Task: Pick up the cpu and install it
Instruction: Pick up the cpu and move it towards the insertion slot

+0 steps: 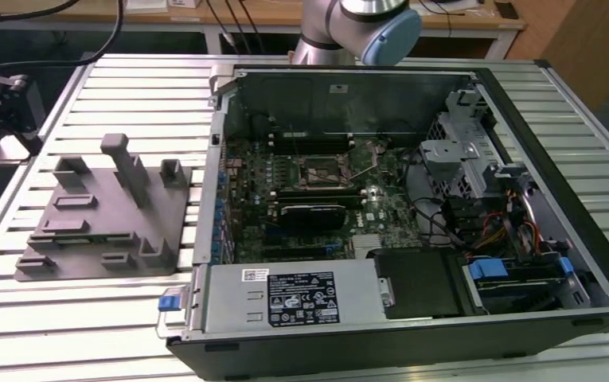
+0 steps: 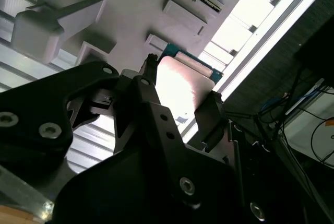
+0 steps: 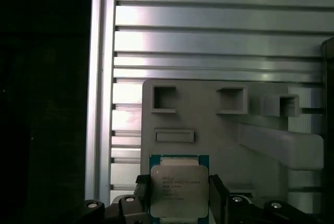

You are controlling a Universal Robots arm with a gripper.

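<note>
The cpu (image 3: pixel 177 188) is a small square chip with a pale silver top and a green rim. In both wrist views it sits between my two black fingers (image 3: pixel 141 185), which press on its opposite edges. My gripper (image 3: pixel 177 182) is shut on it, above the corner of the grey plastic block (image 3: pixel 235 130) near the table's edge. In the second wrist view the cpu (image 2: pixel 180 80) glares bright in the gripper (image 2: pixel 182 80). In the exterior view the gripper (image 1: pixel 5 119) hangs at the far left, beside the block (image 1: pixel 103 223). The open socket (image 1: pixel 323 169) lies in the computer case.
The open computer case (image 1: pixel 559 263) fills the exterior view's right, with drive cages, cables and a power supply (image 1: pixel 283 294) around the motherboard. The grey block has upright tabs (image 1: pixel 123 155). The slatted metal table (image 1: pixel 123 79) ends close to the gripper, with dark floor beyond.
</note>
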